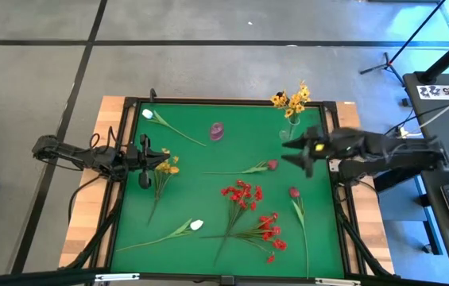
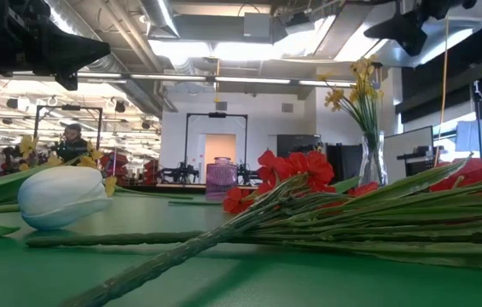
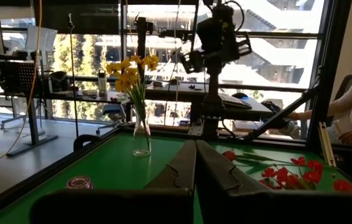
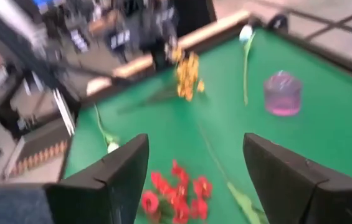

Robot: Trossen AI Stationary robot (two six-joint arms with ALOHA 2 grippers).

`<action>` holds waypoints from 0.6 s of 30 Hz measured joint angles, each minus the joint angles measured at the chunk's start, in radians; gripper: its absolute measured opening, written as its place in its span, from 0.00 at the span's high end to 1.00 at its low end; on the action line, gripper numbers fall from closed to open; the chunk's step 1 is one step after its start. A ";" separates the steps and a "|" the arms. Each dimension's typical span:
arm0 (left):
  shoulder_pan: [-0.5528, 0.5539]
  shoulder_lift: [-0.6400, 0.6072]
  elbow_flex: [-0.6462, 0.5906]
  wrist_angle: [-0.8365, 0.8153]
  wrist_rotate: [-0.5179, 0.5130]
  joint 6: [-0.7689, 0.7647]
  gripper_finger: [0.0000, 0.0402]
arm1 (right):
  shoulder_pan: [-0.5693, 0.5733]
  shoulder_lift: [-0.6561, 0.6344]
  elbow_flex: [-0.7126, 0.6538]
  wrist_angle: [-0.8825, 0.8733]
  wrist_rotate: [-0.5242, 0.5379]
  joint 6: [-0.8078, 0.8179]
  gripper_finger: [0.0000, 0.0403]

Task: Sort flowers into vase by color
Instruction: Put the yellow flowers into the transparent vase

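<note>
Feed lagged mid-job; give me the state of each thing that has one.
Clear vase: upright, holds yellow flowers.
Pink vase: upright, no flowers in it.
Red sprays: lying flat.
Left end effector: shut, beside the left edge.
Right end effector: open, near clear vase.

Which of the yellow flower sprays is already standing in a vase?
The yellow spray at the table's far edge, near the right gripper, stands upright in the clear glass vase. The other yellow spray lies flat on the green mat by the left gripper.
</note>
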 joint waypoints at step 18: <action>0.000 0.000 0.000 0.000 0.000 0.000 1.00 | 0.347 0.269 0.000 -0.272 0.093 0.566 0.36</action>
